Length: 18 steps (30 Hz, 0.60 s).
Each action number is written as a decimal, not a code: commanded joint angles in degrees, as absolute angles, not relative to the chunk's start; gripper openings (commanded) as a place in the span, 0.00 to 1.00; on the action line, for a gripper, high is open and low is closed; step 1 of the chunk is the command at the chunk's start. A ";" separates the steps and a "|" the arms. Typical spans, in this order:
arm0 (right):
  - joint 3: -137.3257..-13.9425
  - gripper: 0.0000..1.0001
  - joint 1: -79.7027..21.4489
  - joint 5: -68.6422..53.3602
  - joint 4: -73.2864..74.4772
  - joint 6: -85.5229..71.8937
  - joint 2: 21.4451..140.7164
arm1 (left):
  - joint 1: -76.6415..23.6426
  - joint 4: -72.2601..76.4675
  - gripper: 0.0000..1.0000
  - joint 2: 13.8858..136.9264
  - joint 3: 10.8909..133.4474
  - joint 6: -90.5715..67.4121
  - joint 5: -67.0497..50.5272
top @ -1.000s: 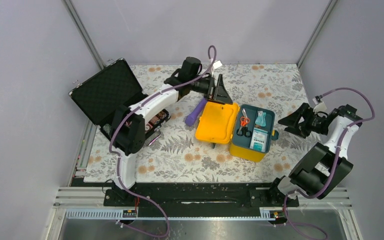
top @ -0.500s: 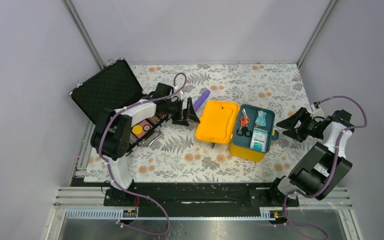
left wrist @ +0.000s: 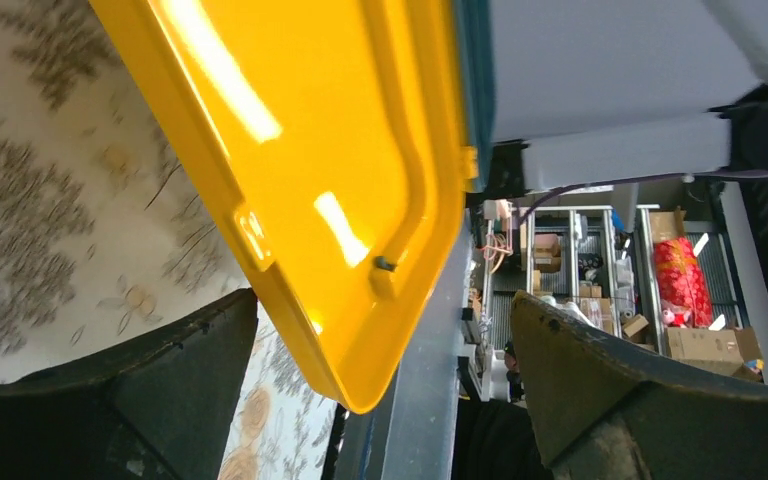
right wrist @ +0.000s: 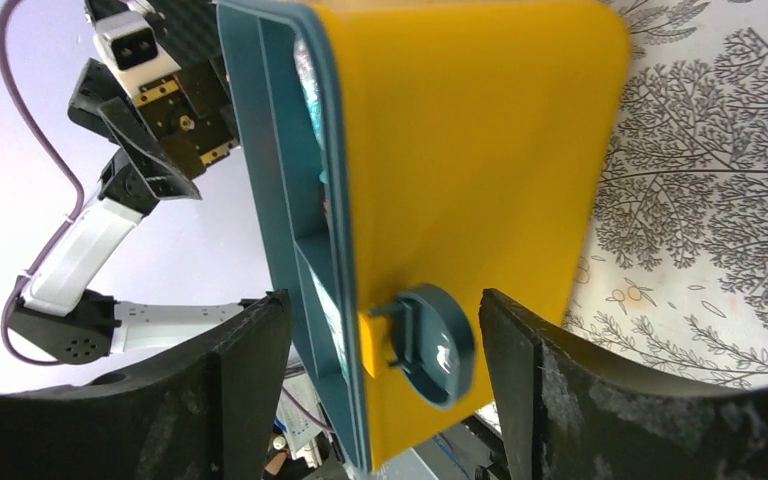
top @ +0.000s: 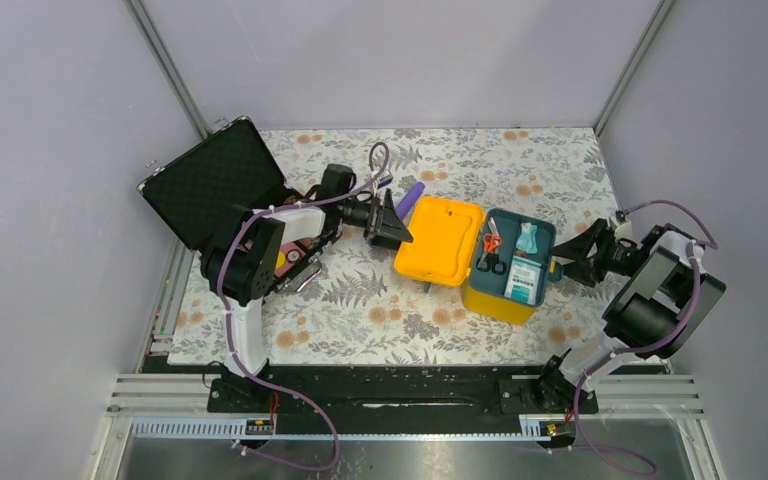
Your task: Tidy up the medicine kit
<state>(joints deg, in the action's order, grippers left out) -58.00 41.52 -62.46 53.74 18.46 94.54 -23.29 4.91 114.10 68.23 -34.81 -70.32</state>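
Observation:
The medicine kit (top: 505, 300) stands mid-table, a yellow case with its yellow lid (top: 440, 240) swung open to the left and its teal tray (top: 543, 232) showing. The tray holds orange scissors (top: 488, 245), a white box (top: 522, 278) and a teal packet (top: 527, 238). My left gripper (top: 397, 222) is open at the lid's left edge. In the left wrist view a corner of the lid (left wrist: 310, 150) reaches in between the wide-apart fingers of the left gripper (left wrist: 382, 298). My right gripper (top: 568, 264) is open at the kit's right side. Its fingers (right wrist: 230, 400) flank the round teal latch (right wrist: 430, 345) without touching it.
A black hard case (top: 215, 180) lies open at the left, with colourful rolls (top: 282, 258) under the left arm. A purple item (top: 411, 194) lies just behind the lid. Grey walls close in the floral table (top: 380, 300) on three sides.
The left gripper swung from behind the lid to the lid's left edge. The purple item shifted toward the back. The right gripper closed in on the latch.

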 commanded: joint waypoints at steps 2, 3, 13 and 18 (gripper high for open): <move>-59.05 0.76 39.84 -66.88 55.75 19.69 95.24 | -23.73 47.63 0.96 113.56 71.05 -65.98 -78.00; -58.96 0.76 39.47 -67.60 55.93 19.69 95.58 | -23.81 59.96 0.97 114.61 71.68 -79.82 -77.98; -60.74 0.75 39.02 -72.38 68.12 31.21 99.80 | -31.33 56.95 0.99 114.09 82.78 -79.87 -80.80; -61.29 0.75 38.73 -74.51 71.36 35.56 101.52 | -35.42 51.00 0.99 114.89 88.94 -74.59 -82.02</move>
